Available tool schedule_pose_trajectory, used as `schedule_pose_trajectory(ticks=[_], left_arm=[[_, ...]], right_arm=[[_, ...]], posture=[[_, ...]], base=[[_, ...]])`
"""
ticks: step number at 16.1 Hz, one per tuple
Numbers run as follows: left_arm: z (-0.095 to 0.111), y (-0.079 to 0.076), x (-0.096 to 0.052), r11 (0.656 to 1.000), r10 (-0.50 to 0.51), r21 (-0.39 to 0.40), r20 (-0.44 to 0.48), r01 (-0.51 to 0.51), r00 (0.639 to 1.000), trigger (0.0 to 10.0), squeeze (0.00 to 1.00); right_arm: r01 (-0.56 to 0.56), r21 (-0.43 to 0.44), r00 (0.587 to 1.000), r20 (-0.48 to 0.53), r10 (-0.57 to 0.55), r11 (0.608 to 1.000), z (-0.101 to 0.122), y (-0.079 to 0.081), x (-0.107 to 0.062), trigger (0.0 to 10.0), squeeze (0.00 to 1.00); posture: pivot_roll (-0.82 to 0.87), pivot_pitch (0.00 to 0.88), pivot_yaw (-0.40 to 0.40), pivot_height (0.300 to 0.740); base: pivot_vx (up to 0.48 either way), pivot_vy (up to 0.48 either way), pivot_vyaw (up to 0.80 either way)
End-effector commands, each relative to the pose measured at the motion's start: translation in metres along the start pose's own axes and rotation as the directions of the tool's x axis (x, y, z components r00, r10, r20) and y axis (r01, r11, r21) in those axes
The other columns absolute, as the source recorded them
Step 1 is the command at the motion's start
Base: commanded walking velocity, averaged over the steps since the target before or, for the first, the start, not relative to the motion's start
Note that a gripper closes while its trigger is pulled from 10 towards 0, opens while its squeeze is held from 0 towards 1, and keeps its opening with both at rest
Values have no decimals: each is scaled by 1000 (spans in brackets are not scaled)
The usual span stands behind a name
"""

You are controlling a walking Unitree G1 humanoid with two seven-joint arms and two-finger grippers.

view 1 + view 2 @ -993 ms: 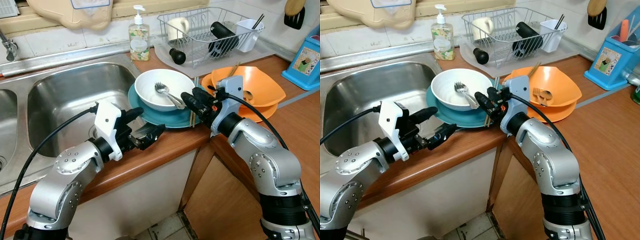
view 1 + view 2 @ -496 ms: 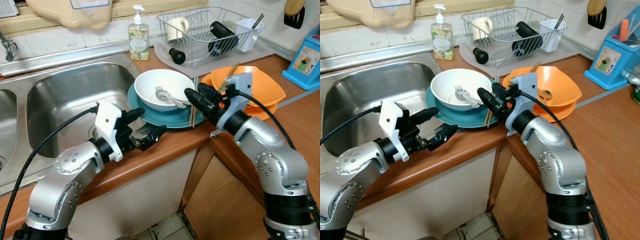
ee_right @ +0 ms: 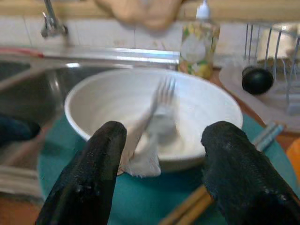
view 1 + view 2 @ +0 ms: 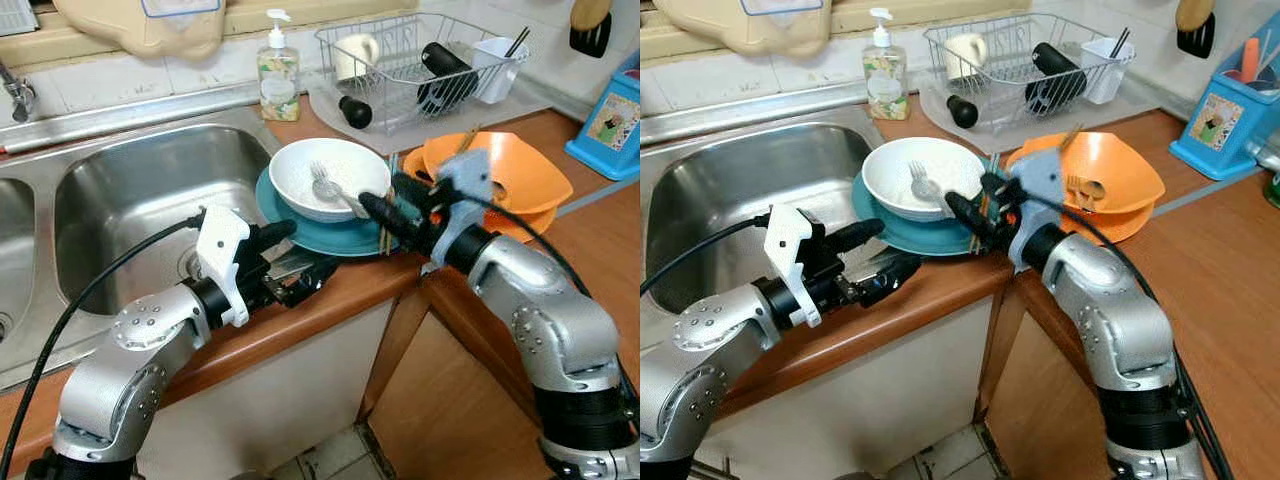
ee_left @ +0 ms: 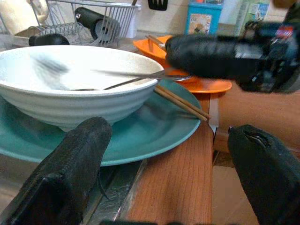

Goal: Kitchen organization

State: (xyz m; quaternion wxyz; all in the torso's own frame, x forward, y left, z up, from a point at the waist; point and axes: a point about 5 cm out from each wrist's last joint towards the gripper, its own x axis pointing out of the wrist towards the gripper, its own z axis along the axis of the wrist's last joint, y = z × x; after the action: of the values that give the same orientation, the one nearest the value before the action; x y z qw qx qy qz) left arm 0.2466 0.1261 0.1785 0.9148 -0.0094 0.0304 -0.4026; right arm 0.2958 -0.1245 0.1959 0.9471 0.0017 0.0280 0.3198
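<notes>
Left eye view: we are looking at the right end effector (image 4: 385, 208) reaching across the teal plate (image 4: 300, 232) toward the white bowl (image 4: 300, 185), its fingers spread and holding nothing. The fork (image 4: 335, 190) is lying in the bowl with its tines toward the far rim and its handle running out over the near rim toward this end effector, so its long axis is pointing almost straight at the fingertips. We judge the right arm the nearer one for a pick. The left end effector (image 4: 295, 262) is hovering over the worktop (image 4: 330, 295) edge just beside the sink (image 4: 130, 200), lower than the bowl.

Right eye view: we are seeing the same layout, with the chopsticks (image 4: 987, 205) lying on the plate's right side beneath the right arm, between the bowl and the orange dishes (image 4: 1110, 185).

Left wrist view: we are looking between two parted fingers at the bowl and plate ahead, nothing being held; the fork handle is crossing the rim toward the right arm.

Right wrist view: we are looking along open fingers that are framing the blurred fork, its handle lying nearer the left-hand finger in this picture.
</notes>
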Motion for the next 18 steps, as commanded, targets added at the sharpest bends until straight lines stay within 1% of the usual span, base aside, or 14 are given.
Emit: schedule_pose_trajectory(ticks=[1,2,3,4,6,11,13,15,16,17,18], left_arm=[[2,-3,-1,1000,-18,10,-2,18,1000,10000,0],[2,-3,-1,1000,-19,10,-3,19,1000,10000,0],[2,-4,-1,1000,-21,9,-3,21,1000,10000,0],[2,-4,-1,1000,-23,9,-3,23,1000,10000,0],[2,-4,-2,1000,-23,10,-4,23,1000,10000,0],[3,-3,-3,1000,-21,17,-3,21,1000,10000,0],[3,-3,-3,1000,-23,18,-3,23,1000,10000,0],[2,-4,-2,1000,-25,19,-3,25,1000,10000,0],[2,-4,-2,999,-26,20,-3,26,1000,10000,0],[2,-5,-2,999,-28,21,-4,28,1000,10000,0],[2,-5,-2,999,-29,22,-4,29,1000,10000,0]], right_arm=[[9,-14,1000,-12,-9,1000,-2,-1,2,9961,0],[31,-7,999,-17,-31,999,-3,-3,4,5294,0],[45,3,999,-12,-45,999,-3,-5,5,4431,0],[46,8,999,-8,-46,999,-3,-6,5,3804,0],[35,20,999,13,-36,999,-2,-5,6,3412,0],[5,28,998,56,-7,1000,4,-2,8,5098,0],[2,39,998,56,-4,999,4,-3,8,4706,0],[2,40,999,37,-4,999,1,-4,9,4784,0],[-2,39,1000,27,1,999,0,-4,9,4980,0],[-7,39,1000,16,7,999,-2,-5,10,5765,0],[-7,39,1000,11,7,999,-2,-5,10,8784,0]], posture=[[-110,0,37,740],[-110,0,37,740],[-106,0,34,740],[-105,0,34,740],[-101,0,33,740],[-98,0,32,740],[-98,0,31,740],[-97,0,29,740],[-96,0,28,740],[-96,0,28,740],[-95,0,27,740]], base=[[0,0,0],[0,0,0],[0,0,0],[0,0,0],[0,0,0],[0,0,0],[0,0,0],[0,0,0],[0,0,0],[0,0,0],[0,0,0]])
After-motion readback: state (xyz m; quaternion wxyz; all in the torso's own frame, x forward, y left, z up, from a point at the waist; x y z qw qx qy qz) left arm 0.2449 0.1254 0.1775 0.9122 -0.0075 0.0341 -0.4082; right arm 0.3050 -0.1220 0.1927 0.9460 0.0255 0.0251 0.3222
